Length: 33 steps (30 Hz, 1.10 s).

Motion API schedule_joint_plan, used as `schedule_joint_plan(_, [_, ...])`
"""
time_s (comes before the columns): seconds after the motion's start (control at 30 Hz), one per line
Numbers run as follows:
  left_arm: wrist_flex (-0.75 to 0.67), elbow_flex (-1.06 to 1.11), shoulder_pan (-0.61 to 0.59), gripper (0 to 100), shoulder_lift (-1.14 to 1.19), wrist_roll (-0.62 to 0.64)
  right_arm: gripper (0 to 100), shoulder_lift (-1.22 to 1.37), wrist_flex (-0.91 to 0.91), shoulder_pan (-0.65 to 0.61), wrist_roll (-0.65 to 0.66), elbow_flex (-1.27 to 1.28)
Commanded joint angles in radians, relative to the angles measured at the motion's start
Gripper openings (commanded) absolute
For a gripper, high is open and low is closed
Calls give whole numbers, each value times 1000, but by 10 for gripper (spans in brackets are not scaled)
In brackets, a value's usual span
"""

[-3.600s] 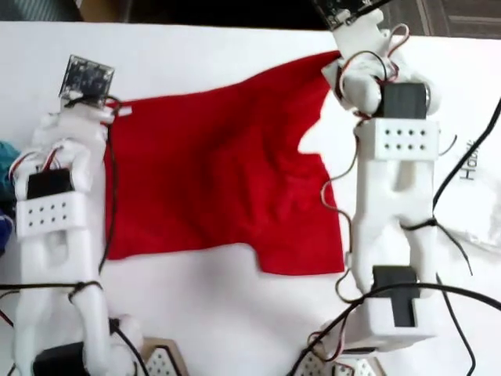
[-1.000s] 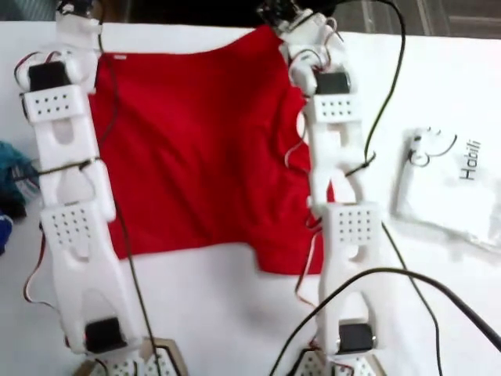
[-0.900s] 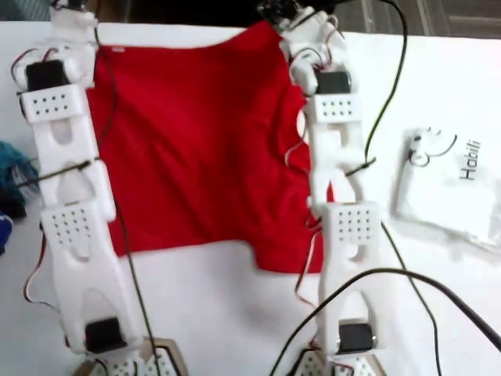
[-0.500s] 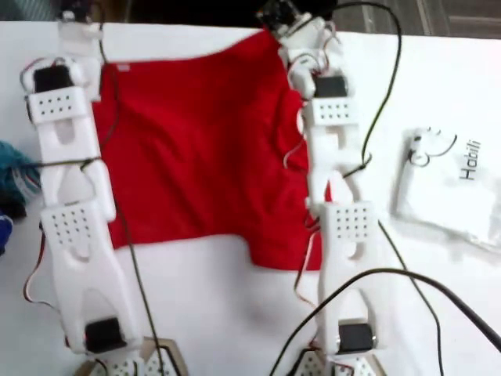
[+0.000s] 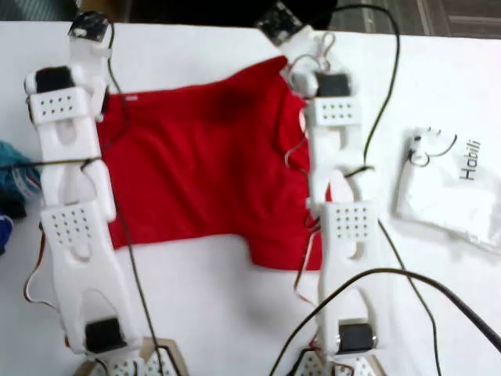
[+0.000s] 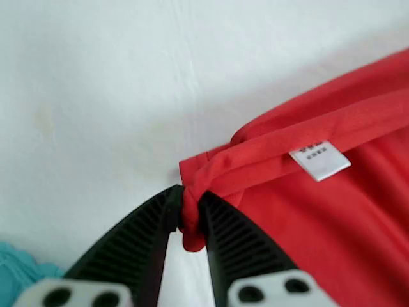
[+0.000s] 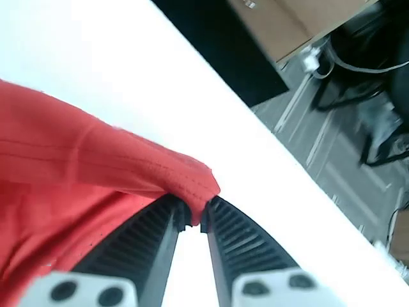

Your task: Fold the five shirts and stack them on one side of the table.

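As I read it, left gripper clamps the shirt at its far left corner, right gripper far right.

white table, grey floor beyond

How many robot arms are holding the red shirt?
2. The left gripper pinches a corner of the red shirt near its white label; the right gripper pinches another corner near the table's far edge.
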Motion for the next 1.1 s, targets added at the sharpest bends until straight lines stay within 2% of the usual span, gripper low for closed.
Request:
schedule_joint_plan(0.0, [183,-114,11,24,-97,-41,20,-166,254,27,3,-126])
schedule_joint_plan(0.07, [255,-143,6,24,-98,-61,20,-200,360,39,2,-172])
schedule_joint_plan(0.17, [249,-131,-43,24,-115,-71,20,-239,499,62,2,-226])
schedule_joint_plan(0.37, [252,67,-87,24,-216,-114,20,-311,527,139,2,-158])
schedule_joint_plan(0.67, [239,590,-75,24,-638,-124,21,-650,527,134,2,270])
schedule_joint_plan(0.87, [143,837,-64,24,-692,-144,21,-799,516,38,0,655])
schedule_joint_plan(1.07, [-15,1018,-64,24,-692,-147,43,-699,257,-65,-167,835])
